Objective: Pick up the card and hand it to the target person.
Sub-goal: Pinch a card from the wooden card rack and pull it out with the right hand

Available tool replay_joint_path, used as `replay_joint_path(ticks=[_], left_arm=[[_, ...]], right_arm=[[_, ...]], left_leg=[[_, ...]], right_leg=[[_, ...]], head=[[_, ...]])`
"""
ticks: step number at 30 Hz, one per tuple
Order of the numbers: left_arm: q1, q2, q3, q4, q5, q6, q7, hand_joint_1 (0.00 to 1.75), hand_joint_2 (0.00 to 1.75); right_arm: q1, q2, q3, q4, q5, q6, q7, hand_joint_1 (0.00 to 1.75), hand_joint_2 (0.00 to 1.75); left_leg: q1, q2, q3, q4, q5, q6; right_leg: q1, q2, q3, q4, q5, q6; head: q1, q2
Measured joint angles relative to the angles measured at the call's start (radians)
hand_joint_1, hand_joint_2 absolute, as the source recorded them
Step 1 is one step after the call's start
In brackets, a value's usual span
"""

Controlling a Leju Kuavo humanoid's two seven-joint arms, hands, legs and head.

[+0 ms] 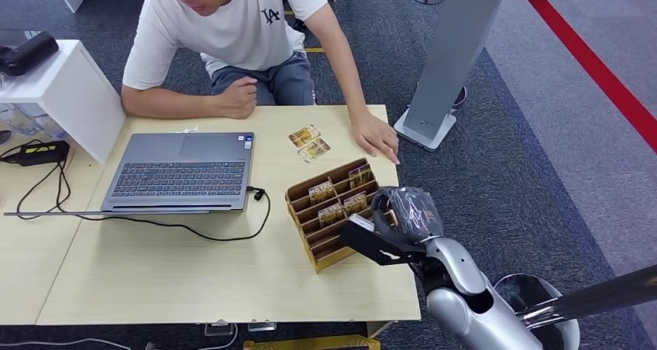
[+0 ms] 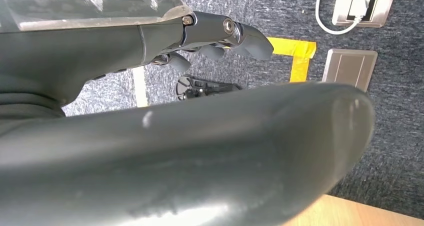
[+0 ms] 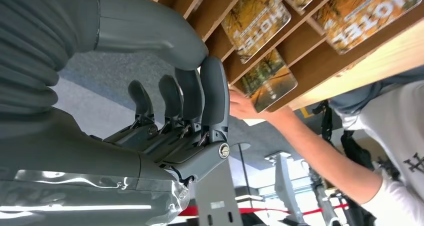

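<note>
Grey fingers (image 3: 200, 101) of the right hand (image 1: 403, 214) are being held partly curled, with the thick thumb (image 3: 150, 31) arched over them; nothing is being gripped between them. In the head view this hand is being held at the edge of the wooden card rack (image 1: 329, 222), just beside its end nearest the robot's right arm. From the right wrist view, the fingertips are seen just short of a card (image 3: 267, 78) standing in a slot of the rack; whether it is being touched cannot be told. More cards (image 1: 341, 199) printed with an autumn picture are being held upright in the slots just beyond the fingers.

Further out from the hand, on the light wooden table (image 1: 194, 272), two loose cards (image 1: 308, 142) are lying flat, well past the rack. The hand of a person (image 1: 376, 137) in a white T-shirt is being rested on the table edge, near the far side of the rack from the robot hand. Farther off, to the left of the right hand, an open grey laptop (image 1: 182, 172) is lying flat, with a black cable (image 1: 232, 230) being trailed from it across the tabletop.

The left hand (image 2: 215, 41) is seen over grey carpet, its dark fingers (image 2: 250, 38) partly curled with nothing in them.
</note>
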State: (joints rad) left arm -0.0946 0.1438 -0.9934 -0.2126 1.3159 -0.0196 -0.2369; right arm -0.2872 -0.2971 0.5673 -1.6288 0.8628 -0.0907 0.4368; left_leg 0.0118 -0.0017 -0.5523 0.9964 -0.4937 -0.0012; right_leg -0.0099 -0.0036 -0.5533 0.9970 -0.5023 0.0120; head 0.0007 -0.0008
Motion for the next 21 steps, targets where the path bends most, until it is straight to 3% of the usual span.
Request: replay_joint_path(ticks=[2,4,5,21], left_arm=[[-0.001,0.000,0.000,0.000,-0.001,-0.001,0.000,0.00,0.00],[-0.001,0.000,0.000,0.000,-0.001,-0.001,-0.001,0.00,0.00],[-0.001,0.000,0.000,0.000,-0.001,-0.001,-0.002,0.00,0.00],[-0.004,0.001,-0.001,0.000,-0.001,-0.001,-0.007,0.00,0.00]], right_arm=[[-0.017,0.000,0.012,0.007,0.005,0.015,0.000,0.67,1.75],[-0.035,0.000,0.026,0.017,0.008,0.024,-0.002,0.46,1.75],[-0.044,0.000,0.034,0.023,0.009,0.028,-0.004,0.44,1.75],[-0.174,0.038,0.154,0.216,-0.010,0.030,-0.045,0.58,1.75]], left_leg=[[0.000,0.000,0.000,0.000,0.000,0.000],[0.000,0.000,0.000,0.000,0.000,0.000],[0.000,0.000,0.000,0.000,0.000,0.000],[0.000,0.000,-0.001,0.000,0.000,0.000]], right_leg=[[0.000,0.000,0.000,0.000,0.000,0.000],[0.000,0.000,0.000,0.000,0.000,0.000],[0.000,0.000,0.000,0.000,0.000,0.000],[0.000,0.000,0.000,0.000,0.000,0.000]], head=[[-0.001,0.000],[-0.001,0.000],[-0.001,0.000],[0.000,0.000]])
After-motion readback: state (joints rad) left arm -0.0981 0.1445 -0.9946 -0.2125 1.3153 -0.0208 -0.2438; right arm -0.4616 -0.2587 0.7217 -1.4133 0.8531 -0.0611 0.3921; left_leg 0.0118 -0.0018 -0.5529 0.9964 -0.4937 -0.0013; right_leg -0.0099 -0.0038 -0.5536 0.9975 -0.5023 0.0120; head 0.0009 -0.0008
